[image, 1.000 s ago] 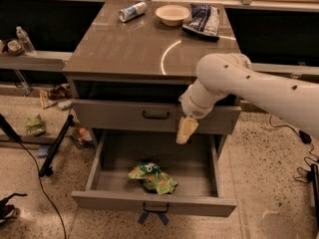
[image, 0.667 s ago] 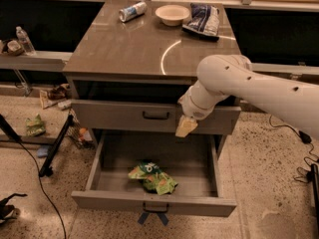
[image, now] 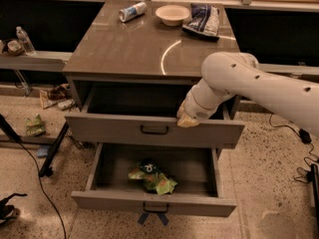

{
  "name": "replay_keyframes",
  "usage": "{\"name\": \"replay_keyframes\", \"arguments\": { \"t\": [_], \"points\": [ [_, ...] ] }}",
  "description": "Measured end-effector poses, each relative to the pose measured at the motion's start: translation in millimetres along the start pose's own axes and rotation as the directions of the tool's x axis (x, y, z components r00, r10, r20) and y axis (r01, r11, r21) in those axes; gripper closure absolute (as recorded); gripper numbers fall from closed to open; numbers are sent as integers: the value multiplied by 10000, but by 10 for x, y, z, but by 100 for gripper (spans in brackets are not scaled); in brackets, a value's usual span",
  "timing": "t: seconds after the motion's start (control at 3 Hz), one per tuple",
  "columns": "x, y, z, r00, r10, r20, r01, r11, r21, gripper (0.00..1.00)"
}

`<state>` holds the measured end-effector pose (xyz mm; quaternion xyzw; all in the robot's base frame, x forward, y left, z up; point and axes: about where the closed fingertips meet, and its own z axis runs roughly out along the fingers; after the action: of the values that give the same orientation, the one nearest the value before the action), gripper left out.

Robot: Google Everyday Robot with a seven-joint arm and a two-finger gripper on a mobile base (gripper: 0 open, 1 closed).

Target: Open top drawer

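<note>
Compared with a second ago, the top drawer [image: 109,128] sits further out of the cabinet. Its flat grey-beige front now stands well forward of the opening, and a dark, shadowed cavity shows behind it from the left side rail across to the right. The small dark bar handle [image: 154,129] at its centre is not held. Just to the right of it the gripper [image: 187,119], which hung lower against the front before, has come up to the top edge of the front. Whether it is clamped on that lip or only hooked against it cannot be told. The white arm [image: 259,86] reaches in from the right, above the drawer's right corner. I judge the task largely done, with perhaps a little travel left, since the lower drawer [image: 114,200] is drawn out further, a green snack bag [image: 152,179] lying in it. The cabinet top [image: 124,49] is a glossy grey-brown slab; near its far edge lie a tipped-over can [image: 133,11], a pale bowl [image: 172,15] and a dark crisp bag [image: 202,20]. In the room, a water bottle [image: 24,40] stands on a low ledge at far left, litter [image: 35,125] lies on the speckled floor [image: 269,193] below it, and cables [image: 301,133] trail at far right.
</note>
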<state>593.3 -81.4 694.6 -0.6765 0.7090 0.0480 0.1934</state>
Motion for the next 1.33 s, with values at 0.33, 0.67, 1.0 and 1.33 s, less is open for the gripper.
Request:
{"name": "replay_keyframes", "arguments": {
  "t": [0.33,0.67,1.0,1.33],
  "points": [
    [-31,-17,-84,10000,0,0,0,10000,-1,96],
    [-18,1,-116,10000,25,-25,-25,10000,17,66],
    [157,225,-578,9984,359,-428,-344,9988,358,46],
    [233,262,-820,9965,466,-695,-420,9969,658,67]
  ]
}}
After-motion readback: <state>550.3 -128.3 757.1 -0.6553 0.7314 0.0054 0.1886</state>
